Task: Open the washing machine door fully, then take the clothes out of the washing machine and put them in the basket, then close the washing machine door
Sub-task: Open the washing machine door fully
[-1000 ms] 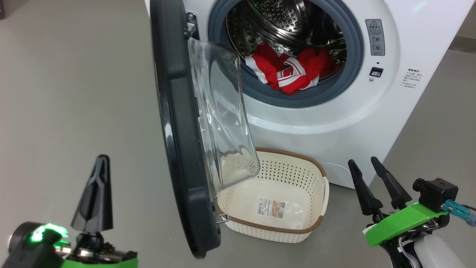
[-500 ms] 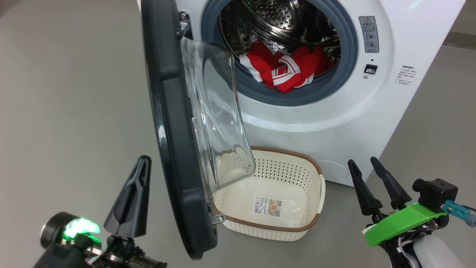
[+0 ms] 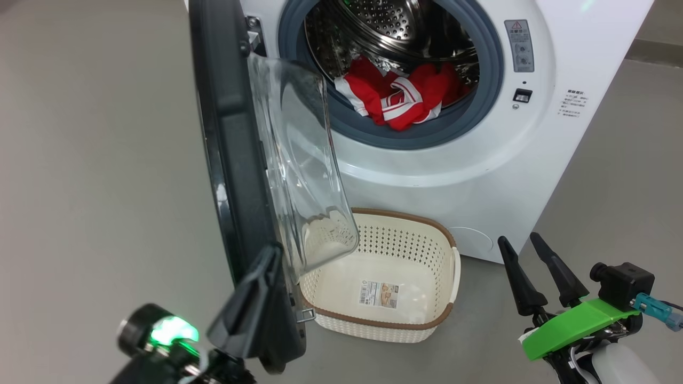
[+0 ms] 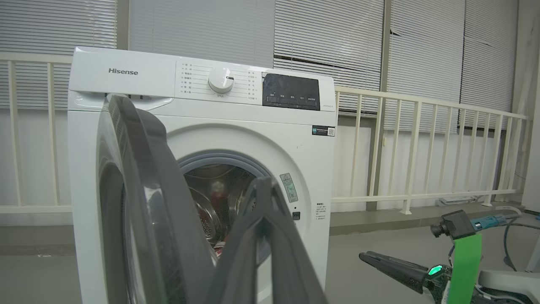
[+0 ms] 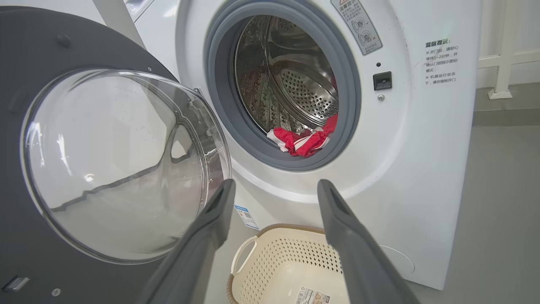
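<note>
Since the earlier frame, the left end effector [image 3: 267,261] has travelled from open floor to the lower edge of the washing machine door [image 3: 229,160], with the camera itself shifted slightly. Its fingers are pressed together, holding nothing. Contact with the door cannot be confirmed: the head view only shows the dark fingers overlapping the dark rim.

Concealed items: the basket's [image 3: 427,229] left portion sits behind the door and shows only through the glass bowl [image 3: 299,160]. The washing machine [image 3: 480,176] is cut off at the top in the head view.

Differences between views: the left wrist view shows the control panel [image 4: 291,90] and dial [image 4: 220,79], with the door edge-on (a thick dark ring). The right wrist view shows the bowl face-on and a blue label sticker [image 5: 245,216] low on the cabinet.

The door stands roughly square to the cabinet. The clothes [image 3: 400,98], red with white stripes, lie in a heap at the drum's front lip, partly over the grey-blue gasket [image 3: 480,96]. The basket stands on the floor [image 3: 106,160] just before the machine, below the opening.

The right end effector [image 3: 517,238] hangs to the basket's right, fingers spread wide, gripping nothing.
</note>
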You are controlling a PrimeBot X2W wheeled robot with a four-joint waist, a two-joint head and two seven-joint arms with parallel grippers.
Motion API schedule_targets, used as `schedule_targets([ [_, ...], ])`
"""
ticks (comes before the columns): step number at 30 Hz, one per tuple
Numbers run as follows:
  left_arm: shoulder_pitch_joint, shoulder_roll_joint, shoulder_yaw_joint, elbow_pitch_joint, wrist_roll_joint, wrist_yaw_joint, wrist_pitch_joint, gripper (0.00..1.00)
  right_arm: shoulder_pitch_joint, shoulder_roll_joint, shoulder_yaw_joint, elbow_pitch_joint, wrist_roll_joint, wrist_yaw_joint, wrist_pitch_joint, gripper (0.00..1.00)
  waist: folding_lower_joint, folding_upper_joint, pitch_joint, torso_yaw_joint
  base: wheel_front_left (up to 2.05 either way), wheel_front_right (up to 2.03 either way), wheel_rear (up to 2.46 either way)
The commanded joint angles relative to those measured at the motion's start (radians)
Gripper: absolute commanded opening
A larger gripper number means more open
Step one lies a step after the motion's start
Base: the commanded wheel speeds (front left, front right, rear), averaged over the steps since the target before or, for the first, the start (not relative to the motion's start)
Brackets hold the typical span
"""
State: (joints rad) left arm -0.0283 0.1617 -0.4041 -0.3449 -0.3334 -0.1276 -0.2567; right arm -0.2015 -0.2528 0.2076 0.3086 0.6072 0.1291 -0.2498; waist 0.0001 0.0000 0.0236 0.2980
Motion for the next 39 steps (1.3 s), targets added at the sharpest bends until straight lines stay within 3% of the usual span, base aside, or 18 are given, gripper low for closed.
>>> schedule_targets([
  [1, -0.031, 0.014, 0.012, -0.011, -0.011, -0.003, -0.005, 0.0, -0.008, -0.002, 0.019, -0.024, -0.005, 0.002, -0.012, 1.0, 0.0, 0.0, 0.004, -0.004, 0.0, 0.0, 0.0],
  [22, -0.039, 0.031, -0.161, 0.223, -0.135, -0.003, -0.005, 0.0, -0.023, -0.012, 0.022, -0.014, -0.002, 0.002, -0.012, 1.0, 0.0, 0.0, 0.028, -0.016, 0.0, 0.0, 0.0],
  [30, -0.052, 0.028, -0.138, 0.326, -0.172, -0.003, -0.005, 0.0, -0.024, -0.013, 0.03, -0.009, -0.001, 0.002, -0.012, 1.0, 0.0, 0.0, 0.026, -0.011, 0.0, 0.0, 0.0],
  [39, -0.05, 0.034, -0.084, 0.352, -0.176, -0.003, -0.005, 0.0, -0.018, -0.011, 0.033, -0.005, 0.0, 0.002, -0.012, 1.0, -0.0001, 0.0, 0.019, 0.007, 0.0, 0.0, 0.0],
])
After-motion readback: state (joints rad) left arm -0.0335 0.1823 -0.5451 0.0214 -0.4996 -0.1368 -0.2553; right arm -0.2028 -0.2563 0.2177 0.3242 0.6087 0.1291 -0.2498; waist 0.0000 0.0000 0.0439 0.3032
